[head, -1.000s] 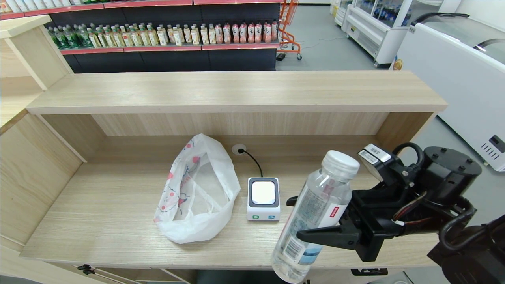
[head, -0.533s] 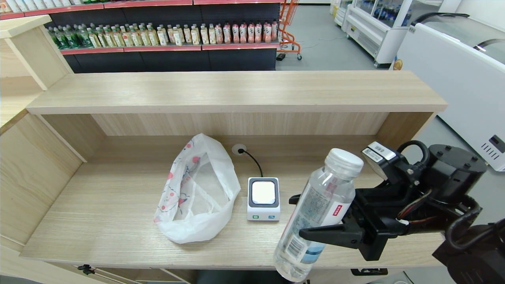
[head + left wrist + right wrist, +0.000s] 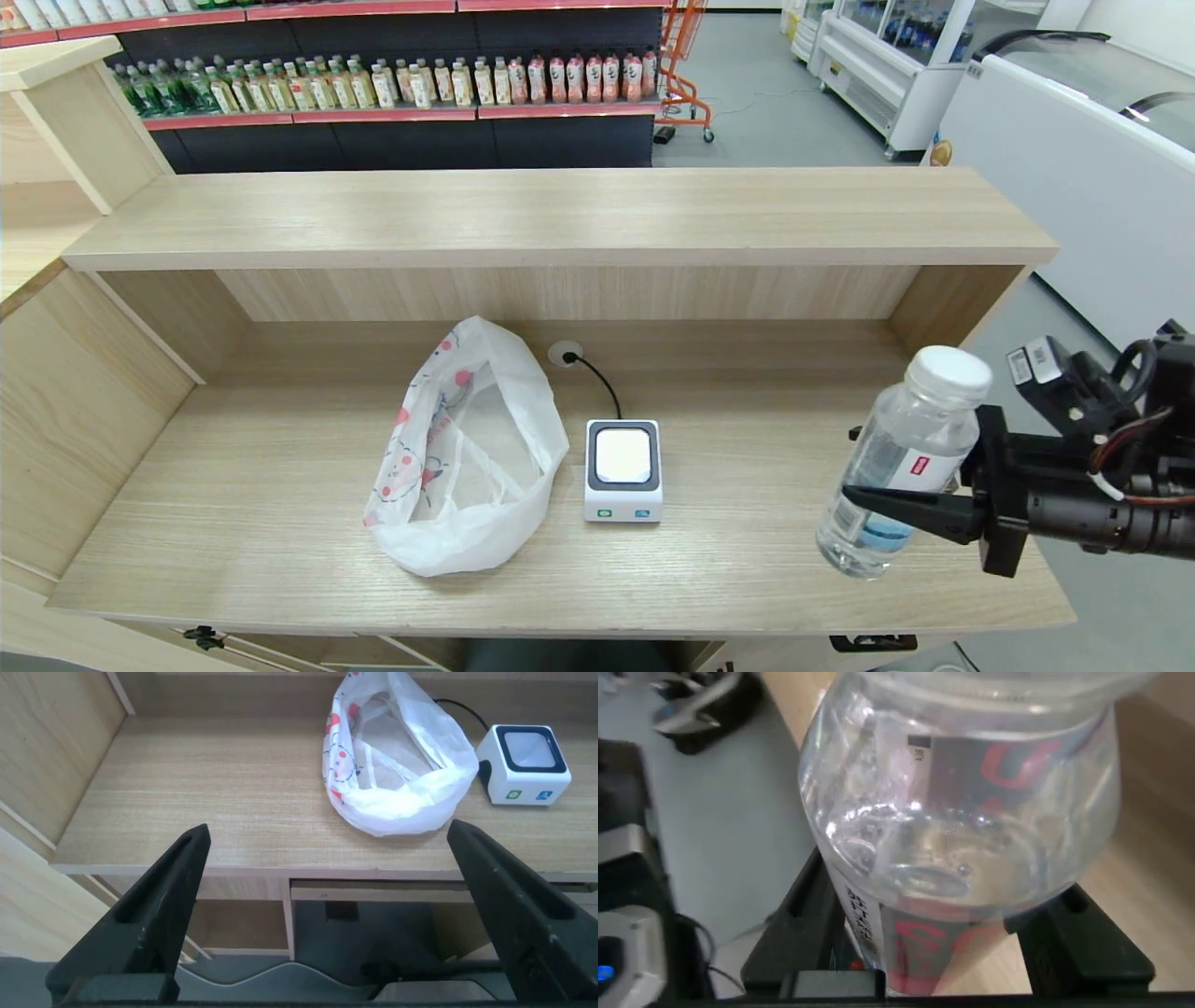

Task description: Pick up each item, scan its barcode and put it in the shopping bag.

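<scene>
Shop shelves [image 3: 401,84] stocked with drinks are running along the back of the room, and in front of them a pale wooden worktop [image 3: 280,504] is carrying the checkout things. A white bag [image 3: 467,457] is lying on its side left of centre, its mouth gaping toward the robot, probably so that items can be slid or dropped in without a second arm holding it open. Just beside it on the right, the scanner [image 3: 624,469] is sitting flat with its lit window facing up, its cable [image 3: 602,383] trailing back to a hole in the worktop.

The right claw [image 3: 854,464] is gripping a clear water bottle [image 3: 901,462] around the middle, one finger on each side of the label. It is holding the bottle above the right end of the worktop, well apart from the scanner, tilted with the white cap leaning up and to the right. What looks like the barcode is sitting low on the label, below the fingers, so the mid-body grip seems to be leaving it uncovered for scanning. That print is not facing the window now, so the bottle is likely needing a carry leftward and a turn.

The left claw [image 3: 329,835] is hanging wide open and empty off the worktop's front edge, facing the bag.
</scene>
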